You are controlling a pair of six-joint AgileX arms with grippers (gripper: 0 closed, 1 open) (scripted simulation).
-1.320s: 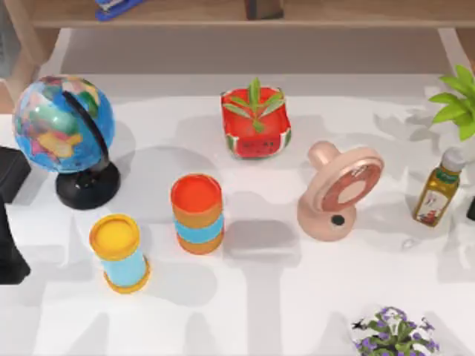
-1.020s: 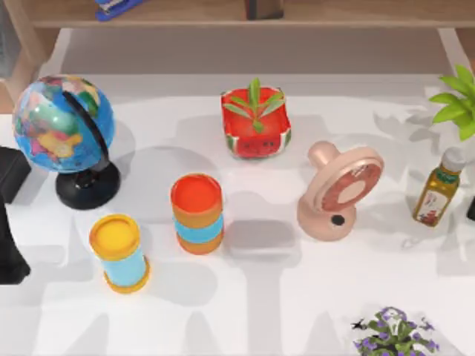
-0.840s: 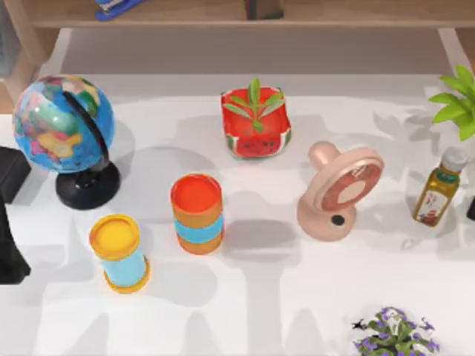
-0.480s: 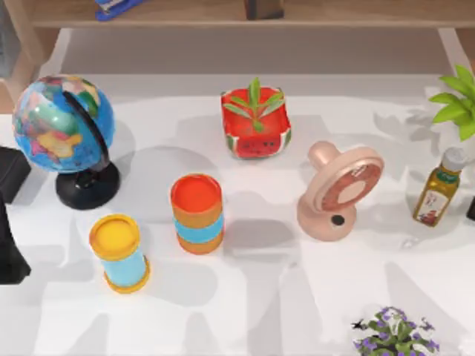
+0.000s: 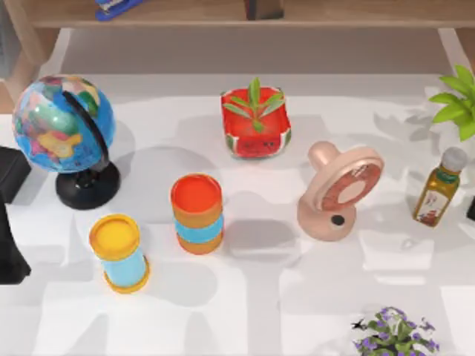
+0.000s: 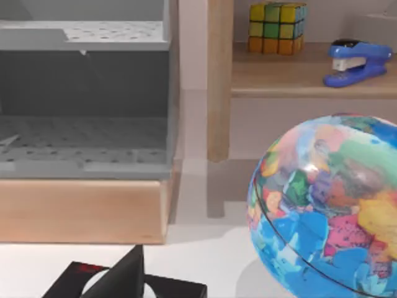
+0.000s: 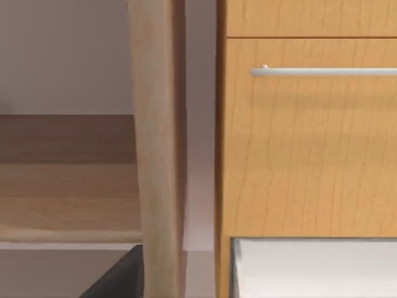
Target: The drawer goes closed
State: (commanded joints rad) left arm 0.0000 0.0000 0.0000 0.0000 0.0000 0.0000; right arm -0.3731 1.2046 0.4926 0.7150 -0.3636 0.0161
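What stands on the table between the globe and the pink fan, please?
In the top view, the orange-lidded canister stands between the globe and the pink fan, somewhat nearer the front edge than the globe.

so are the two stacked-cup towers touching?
Apart. Top view shows bare table between the yellow-topped tower and the orange-topped tower.

No readable words, numbers or brand names anywhere. The oil bottle [image 5: 437,190] at the bench's 3 o'clock edge carries a label, but its print is too small to make out.
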